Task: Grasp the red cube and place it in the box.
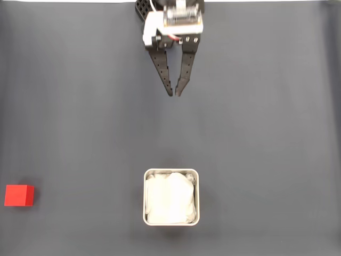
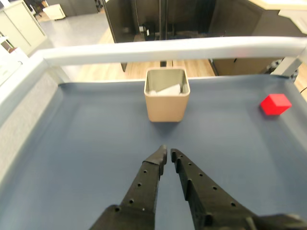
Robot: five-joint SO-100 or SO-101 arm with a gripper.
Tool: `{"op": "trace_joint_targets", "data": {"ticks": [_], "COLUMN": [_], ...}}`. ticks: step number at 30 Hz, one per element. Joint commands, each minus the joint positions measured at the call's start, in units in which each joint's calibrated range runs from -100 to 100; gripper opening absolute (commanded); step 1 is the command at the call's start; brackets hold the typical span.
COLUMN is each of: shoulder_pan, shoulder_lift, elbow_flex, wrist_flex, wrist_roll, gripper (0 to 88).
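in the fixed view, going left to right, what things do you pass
red cube → box → claw. The box and claw sit nearly in line, with the claw's tips just right of the box's centre.

Office or lab, cabinets [image 2: 19, 24], wood floor [image 2: 144, 69]

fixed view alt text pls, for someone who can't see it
Seen from above, a black two-finger tool, fingertips nearly closed and empty, hangs at the top of a dark grey table mat. A square beige box with white lining sits below it, and a small red cube lies at the far left edge.
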Motion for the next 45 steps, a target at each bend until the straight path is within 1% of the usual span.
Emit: {"op": "trace_joint_targets", "data": {"ticks": [1,5,9,18,19,35,45], "shoulder_pan": [-0.50,-0.36,0.14,2.84,5.82,15.77,21.31], "shoulder_lift": [8.01,16.67,22.48,29.76,32.79,45.10,53.33], "elbow_flex": [-15.94,-28.53,-36.65,-45.59,-48.33,-56.90,-60.55], "wrist_flex": [2.45,9.17,13.52,17.37,17.86,17.29,13.11], "wrist_roll": [-0.20,-0.15,0.00,0.00,0.15,-0.10,-0.54], "gripper": [0.0,0.0,0.0,0.0,0.0,0.0,0.0]}}
